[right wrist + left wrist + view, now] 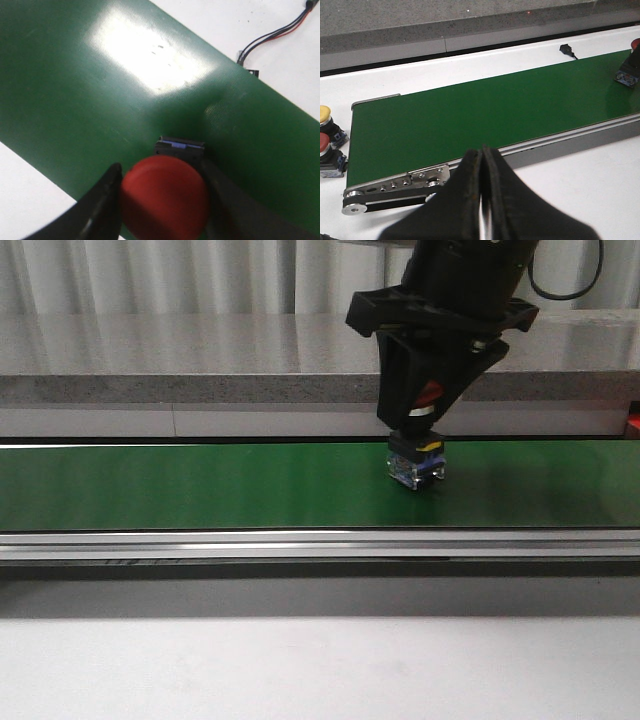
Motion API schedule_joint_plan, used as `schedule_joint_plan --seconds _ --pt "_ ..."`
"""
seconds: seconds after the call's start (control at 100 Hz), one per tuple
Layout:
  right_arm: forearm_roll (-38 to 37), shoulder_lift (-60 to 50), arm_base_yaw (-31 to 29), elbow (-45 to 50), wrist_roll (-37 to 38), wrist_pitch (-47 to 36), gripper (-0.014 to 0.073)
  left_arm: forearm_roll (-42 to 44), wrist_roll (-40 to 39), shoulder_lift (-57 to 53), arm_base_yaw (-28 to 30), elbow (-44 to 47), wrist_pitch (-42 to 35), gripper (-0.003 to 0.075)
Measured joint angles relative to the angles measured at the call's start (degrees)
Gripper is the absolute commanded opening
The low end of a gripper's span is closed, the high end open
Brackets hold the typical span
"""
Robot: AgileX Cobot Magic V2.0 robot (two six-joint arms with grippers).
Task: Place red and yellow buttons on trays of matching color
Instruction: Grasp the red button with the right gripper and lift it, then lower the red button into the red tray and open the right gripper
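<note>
We see the red button [418, 445] sitting directly between the fingers of the right gripper [420, 420], its red cap tucked up inside the black jaws and its blue-and-black base hanging below the fingertips. In the front view that base rests on, or sits just at, the green conveyor belt [200, 485]; we cannot tell whether it touches. From the right wrist view the red cap [165, 197] fills the gap between the two fingers [95, 210], which press against it on either side, so the pincer is clamped on the button, closed only as far as the cap allows.

The left gripper [482, 200] has its fingers pressed together with nothing between them, and it hangs near the belt's near rail [395, 185], well apart from the right arm.

Off the far end of the belt from the right gripper, we find a yellow button [326, 120] and a second red button [325, 150] standing side by side on the white table [590, 190]. A thin cable [275, 35] lies on the table just beyond the belt's edge.

Nothing stands around the held button on the belt.
</note>
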Motion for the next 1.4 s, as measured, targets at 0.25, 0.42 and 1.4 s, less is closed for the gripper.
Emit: schedule_joint_plan --seconds 0.25,0.42,1.4 --pt "0.0 -6.2 -6.9 0.0 2.1 -1.0 0.0123 0.0 0.0 0.0 0.0 0.0 0.0 -0.0021" --pt "0.0 -8.6 -16.2 0.0 2.4 -0.5 0.0123 0.0 0.0 0.0 0.0 0.0 0.0 -0.0021" --pt "-0.2 -1.2 -47.7 0.0 14.8 -8.3 0.0123 0.0 0.0 0.0 0.0 0.0 0.0 -0.0021"
